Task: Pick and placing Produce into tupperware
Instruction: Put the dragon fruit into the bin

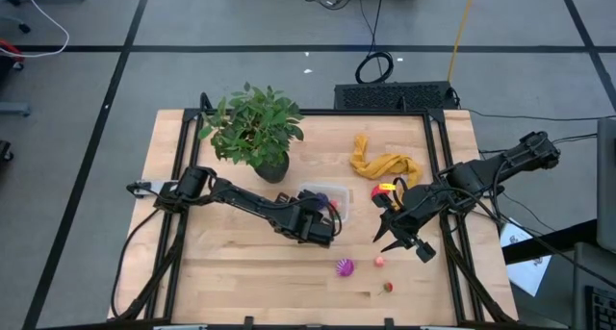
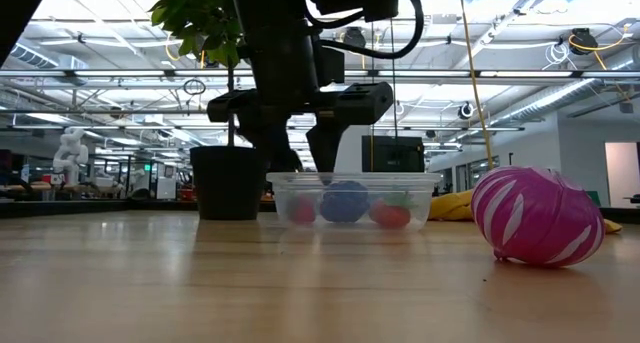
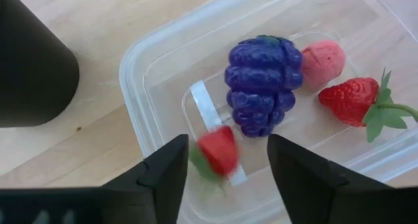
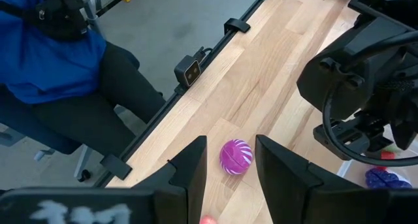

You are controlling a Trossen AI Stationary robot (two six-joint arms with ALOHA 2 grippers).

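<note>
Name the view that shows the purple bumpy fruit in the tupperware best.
Left wrist view: the purple fruit fills mid-frame, every bump clear, lying in the tupperware. Low view shows it blurred through the wall; right wrist view catches it at the frame's edge; high view has it mostly hidden.

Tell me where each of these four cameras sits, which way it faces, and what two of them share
High: overhead, facing down at a slant; table, both arms.
Low: at table-top height, facing level across; tupperware, left arm above it.
Left wrist: on the left arm, facing down into the tupperware; left gripper open, a strawberry between its fingers.
Right wrist: on the right arm; right gripper open over the magenta ball.
Shared: low and right wrist both show the magenta ball.
</note>
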